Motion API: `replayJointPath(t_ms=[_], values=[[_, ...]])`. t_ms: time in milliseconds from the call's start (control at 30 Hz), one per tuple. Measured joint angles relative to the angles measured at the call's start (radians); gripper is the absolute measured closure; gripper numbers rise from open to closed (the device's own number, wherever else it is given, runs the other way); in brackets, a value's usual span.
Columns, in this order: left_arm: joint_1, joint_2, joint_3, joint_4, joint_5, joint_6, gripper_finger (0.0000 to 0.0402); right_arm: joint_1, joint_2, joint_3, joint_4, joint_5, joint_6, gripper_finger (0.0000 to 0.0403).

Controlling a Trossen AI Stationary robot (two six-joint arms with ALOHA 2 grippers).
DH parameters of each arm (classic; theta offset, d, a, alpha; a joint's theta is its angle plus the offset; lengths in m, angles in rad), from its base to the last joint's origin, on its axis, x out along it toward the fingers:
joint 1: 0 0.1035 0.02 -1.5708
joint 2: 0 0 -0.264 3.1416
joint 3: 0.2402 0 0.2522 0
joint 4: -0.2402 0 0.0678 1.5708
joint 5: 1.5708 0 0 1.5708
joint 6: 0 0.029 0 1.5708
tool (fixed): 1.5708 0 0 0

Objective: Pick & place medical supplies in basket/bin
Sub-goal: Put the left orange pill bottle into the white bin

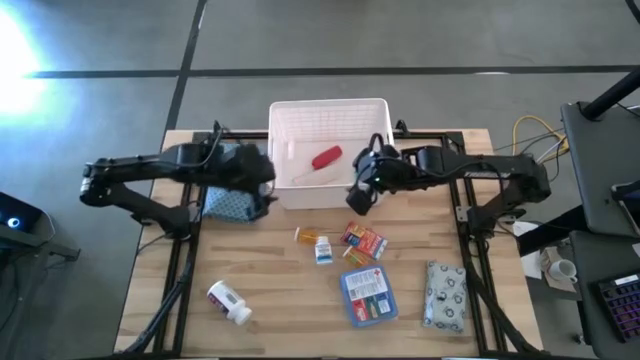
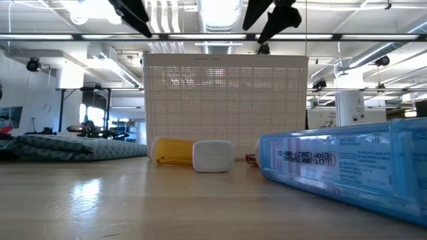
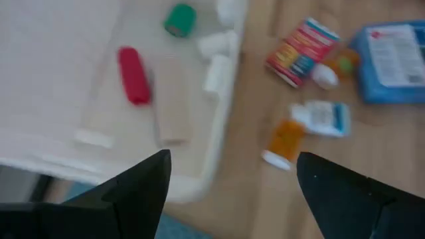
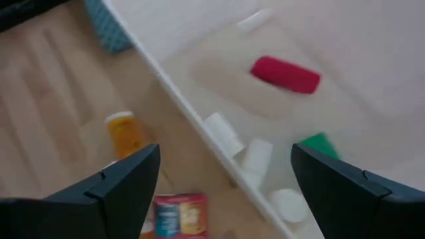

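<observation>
Surface: wooden table (image 1: pixel 270 330) on a dark frame, grey floor around it; the low view looks across it into an open room with ceiling lights.
Basket: white slotted basket (image 1: pixel 300 118) sits at the far middle of the table, between the two arms.
Inside the basket: red tube (image 1: pixel 326 158) lies on the floor of it; the wrist views also show a green roll (image 3: pixel 180 19) and white rolls (image 3: pixel 218 73) along one wall.
Left gripper: left gripper (image 3: pixel 229 189) hangs at the basket's left near corner, fingers spread wide with nothing between them.
Right gripper: right gripper (image 4: pixel 226 182) hangs over the basket's right near corner, fingers also wide apart and holding nothing.
Cloth: blue textured cloth (image 1: pixel 225 203) lies just left of the basket, partly under the left arm.
Near the basket front: orange vial (image 1: pixel 306 236) with a white cap, a small white and blue bottle (image 1: pixel 322 250) just beside it, and a red and yellow box (image 1: pixel 363 239) to their right.
Nearer the front edge: flat blue pack (image 1: pixel 367 296) in the middle, grey-white patterned pouch (image 1: pixel 445 294) to its right, white pill bottle (image 1: pixel 229 302) well apart on the left.
Low view: flat blue pack fills the right foreground, the vial lies on its side in front of the basket wall.
</observation>
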Motion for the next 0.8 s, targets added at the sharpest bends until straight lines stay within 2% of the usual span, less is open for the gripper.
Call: replayJointPath(t_ms=[267,467,600,800], values=[[-0.196,-0.22,-0.238,0.007,0.0,-0.355,0.01,0.021,0.096,0.0,0.151,-0.177,0.0,0.0074],[-0.371,-0.36,-0.434,0.044,-0.003,-0.705,0.01,0.063,0.181,0.0,0.235,-0.222,0.059,0.0074],[-0.457,-0.392,-0.554,0.148,-0.003,-0.845,0.0101,0.1,0.252,0.0,0.291,-0.228,0.089,0.0074],[-0.569,-0.362,-0.68,0.35,-0.006,-0.95,0.0101,0.148,0.375,0.0,0.391,-0.226,0.119,0.0074]])
